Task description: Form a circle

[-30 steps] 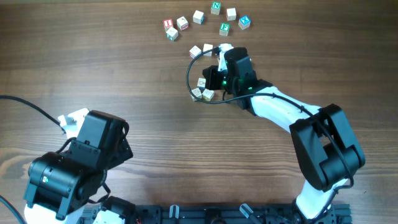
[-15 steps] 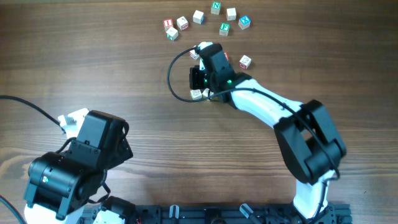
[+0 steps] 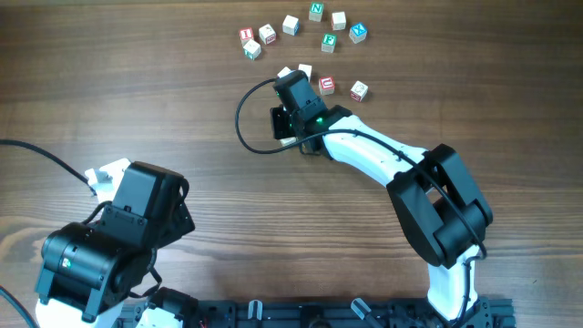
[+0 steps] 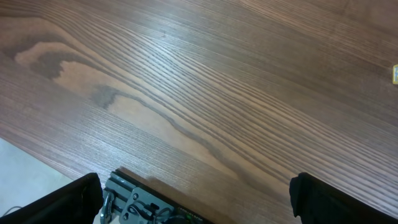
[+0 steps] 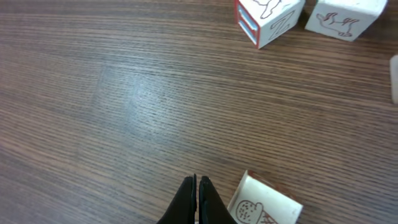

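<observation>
Inspection from near edge outward. Found the left gripper [image 4: 196, 190] low over bare wood table [image 4: 205, 93] at the near left, fingers [image 4: 68, 199] spread to full width with nothing between them. Noted a black rail [image 4: 149, 202] under that gripper at the table edge. Noted one pale speck [image 4: 395, 73] at the right border of the left wrist view, too small to identify.

Moving outward, traced the right arm [image 3: 383, 155] stretched from the near right up towards the table centre, with a black cable [image 3: 241, 118] looping off to its left. Found the right gripper [image 5: 196, 186] pinched fully together, tips touching, holding nothing. Recorded a cube with an ice-cream drawing [image 5: 264, 202] just beside those tips on their right; cannot tell whether it touches them.

Beyond the gripper, counted four alphabet cubes [image 3: 304, 70] in a loose row: two pale ones just past the wrist, then a red-faced one [image 3: 327, 85] and another [image 3: 359, 90] further right, all apart from each other.

At the far edge, counted eight more in an open, uneven arc, running from a red-lettered cube [image 3: 246, 35] on the left, over a green N [image 3: 316, 11] at the top, to a blue-lettered cube [image 3: 358, 32] on the right. Found no closed circle anywhere; gaps between most pieces.
</observation>
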{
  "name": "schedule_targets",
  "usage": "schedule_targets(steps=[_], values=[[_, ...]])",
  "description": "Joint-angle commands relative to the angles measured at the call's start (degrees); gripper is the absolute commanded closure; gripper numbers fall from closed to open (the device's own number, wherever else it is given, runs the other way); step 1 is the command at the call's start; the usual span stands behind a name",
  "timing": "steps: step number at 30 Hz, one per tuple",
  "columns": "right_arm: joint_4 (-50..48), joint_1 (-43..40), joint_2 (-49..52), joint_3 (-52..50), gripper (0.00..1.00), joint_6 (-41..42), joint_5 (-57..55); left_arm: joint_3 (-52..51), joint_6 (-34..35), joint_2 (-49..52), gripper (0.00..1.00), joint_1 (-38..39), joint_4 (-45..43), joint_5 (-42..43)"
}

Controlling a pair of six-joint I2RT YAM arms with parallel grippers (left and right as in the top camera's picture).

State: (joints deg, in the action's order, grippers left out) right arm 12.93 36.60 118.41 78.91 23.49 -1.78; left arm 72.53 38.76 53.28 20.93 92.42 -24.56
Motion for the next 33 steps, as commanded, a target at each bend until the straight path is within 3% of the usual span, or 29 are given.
schedule_targets(steps=[1, 33], values=[[0.7, -0.1, 1.0, 1.4, 0.95, -1.0, -1.7, -0.2, 0.9, -0.1, 0.00, -0.3, 0.0, 0.1], [3.9, -0.1, 1.0, 1.4, 0.95, -2.5, -2.9, -0.2, 0.9, -0.1, 0.00, -0.3, 0.0, 0.1]])
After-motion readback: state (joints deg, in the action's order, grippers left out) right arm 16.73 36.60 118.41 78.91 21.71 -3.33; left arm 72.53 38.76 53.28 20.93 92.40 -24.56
